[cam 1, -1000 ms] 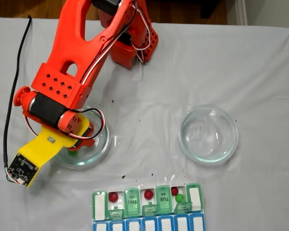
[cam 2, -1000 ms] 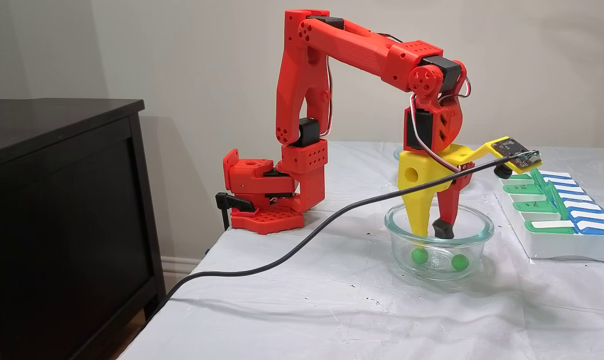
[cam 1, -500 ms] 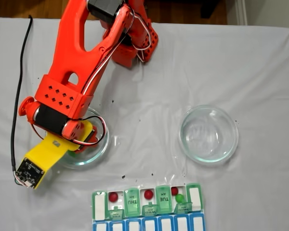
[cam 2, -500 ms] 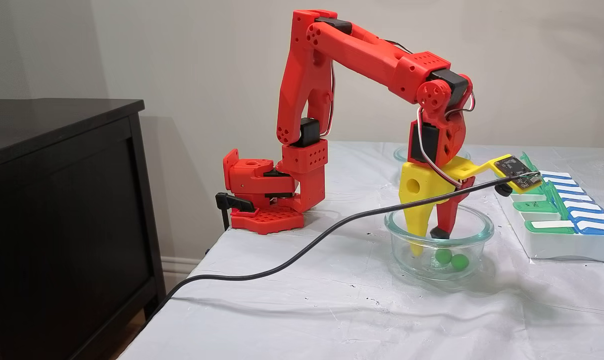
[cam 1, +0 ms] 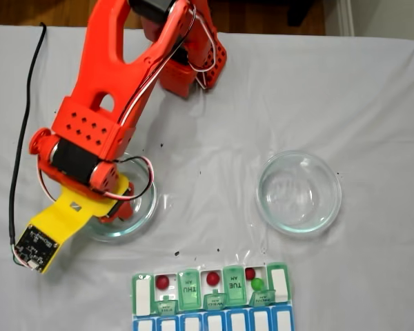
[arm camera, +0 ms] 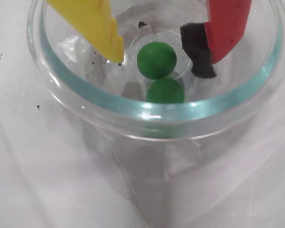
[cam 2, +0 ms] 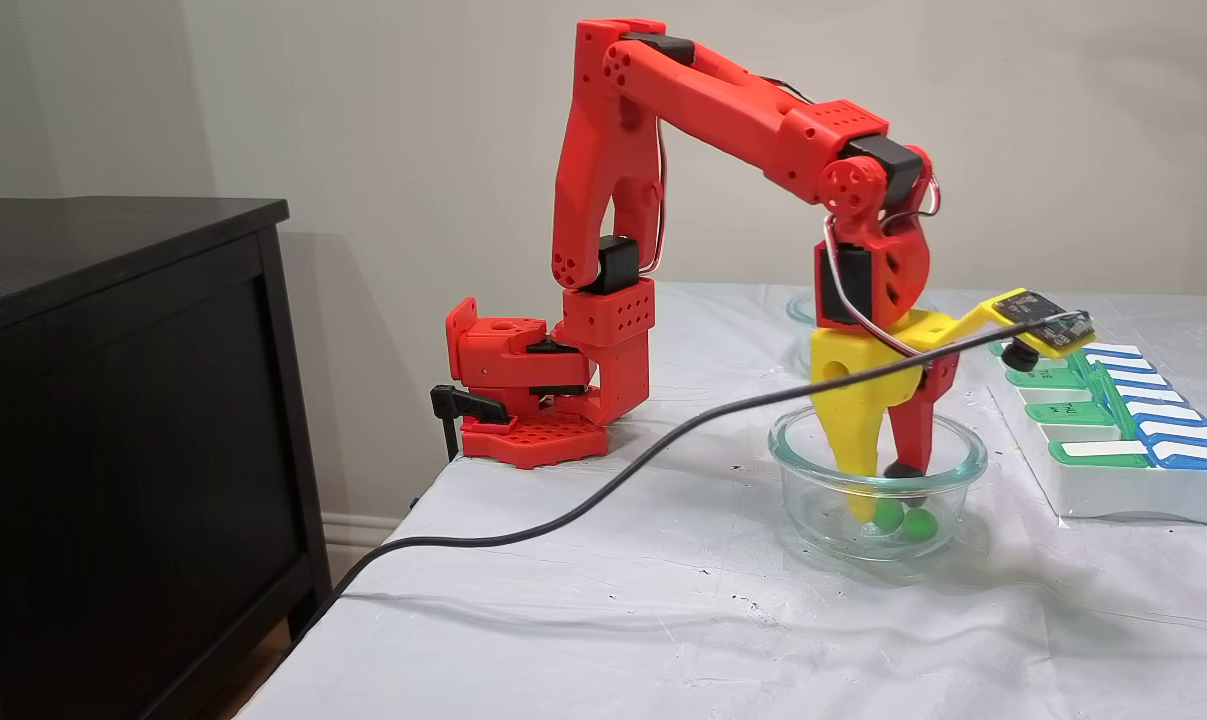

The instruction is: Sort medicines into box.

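Gripper point(arm camera: 159, 54) has dropped deeper into the dish point(arm camera: 156, 114) since a second ago, jaws spread, straddling one green pill point(arm camera: 156, 60); second green pill point(arm camera: 165, 90) touching it. Nothing held. Box point(cam 1: 210, 293) has three reds, one green. Likely closing next.

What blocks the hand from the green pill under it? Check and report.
Nothing visible does. In the wrist view the hand is open inside the glass dish, its yellow and red fingers on either side of the nearer-centre green pill. The second green pill touches it on the rim side and may get nudged.
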Available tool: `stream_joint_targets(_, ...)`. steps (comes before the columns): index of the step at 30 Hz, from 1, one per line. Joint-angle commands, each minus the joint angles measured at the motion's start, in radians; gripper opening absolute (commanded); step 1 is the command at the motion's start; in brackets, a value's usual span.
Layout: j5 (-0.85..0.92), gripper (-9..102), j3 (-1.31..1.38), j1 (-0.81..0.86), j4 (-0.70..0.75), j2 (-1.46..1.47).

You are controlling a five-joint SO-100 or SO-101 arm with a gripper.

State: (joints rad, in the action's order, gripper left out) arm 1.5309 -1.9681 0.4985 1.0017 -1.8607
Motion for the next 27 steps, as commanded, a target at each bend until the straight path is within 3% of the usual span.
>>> stream_joint_targets(1, 0.008, 24, -0.018, 0.009, -0.058, -0.146)
stream_joint_targets(27, 0.021, 26, -0.072, 0.012, -0.117, -0.08)
